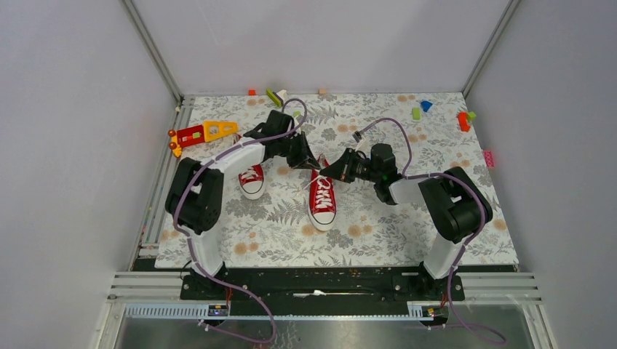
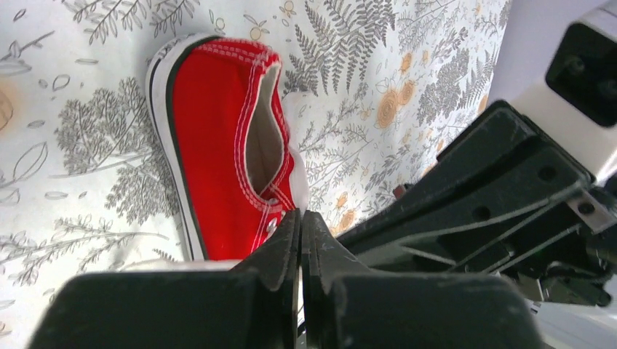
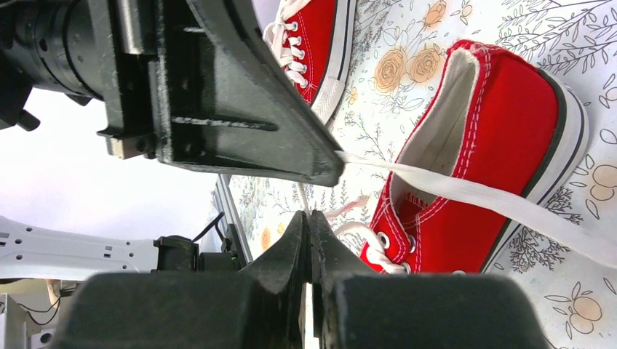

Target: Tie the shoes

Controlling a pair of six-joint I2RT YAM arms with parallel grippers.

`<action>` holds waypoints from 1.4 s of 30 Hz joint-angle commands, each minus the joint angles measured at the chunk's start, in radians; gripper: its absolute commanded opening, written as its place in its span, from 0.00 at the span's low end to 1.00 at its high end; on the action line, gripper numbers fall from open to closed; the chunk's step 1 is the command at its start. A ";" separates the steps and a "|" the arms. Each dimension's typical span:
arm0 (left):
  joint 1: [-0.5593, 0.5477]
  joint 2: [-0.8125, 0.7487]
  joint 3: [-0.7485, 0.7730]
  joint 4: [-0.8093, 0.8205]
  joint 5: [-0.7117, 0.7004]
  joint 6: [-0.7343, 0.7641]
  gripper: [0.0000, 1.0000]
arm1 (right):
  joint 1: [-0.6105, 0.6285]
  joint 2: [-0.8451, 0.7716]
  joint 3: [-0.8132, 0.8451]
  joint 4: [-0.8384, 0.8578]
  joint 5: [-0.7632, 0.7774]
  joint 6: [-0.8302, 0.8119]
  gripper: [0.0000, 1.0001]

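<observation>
Two red sneakers lie on the floral mat. The middle shoe (image 1: 322,201) points toe toward me; the left shoe (image 1: 252,182) is partly hidden under my left arm. My left gripper (image 1: 311,165) and right gripper (image 1: 326,173) meet just above the middle shoe's opening. In the left wrist view my left gripper (image 2: 300,214) is shut, over that shoe (image 2: 225,138). In the right wrist view my right gripper (image 3: 307,215) is shut on a thin white lace end. There, the left gripper's fingertip (image 3: 329,161) pinches a flat white lace (image 3: 451,190) stretched taut across the shoe (image 3: 495,145).
A red-and-yellow toy piece (image 1: 204,132) lies at the back left. Small coloured blocks sit along the back edge (image 1: 273,96) and at the back right (image 1: 463,121). A pink block (image 1: 488,157) lies at the mat's right edge. Grey walls close three sides.
</observation>
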 commanded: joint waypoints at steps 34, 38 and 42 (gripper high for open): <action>0.052 -0.238 -0.277 0.198 -0.067 0.041 0.30 | -0.011 -0.015 0.012 0.029 -0.003 0.007 0.00; 0.079 -0.251 -0.307 0.301 -0.060 0.058 0.51 | -0.011 -0.014 0.011 0.035 -0.007 0.013 0.00; 0.102 -0.251 -0.317 0.370 -0.009 0.038 0.54 | -0.011 -0.013 0.011 0.037 -0.008 0.014 0.00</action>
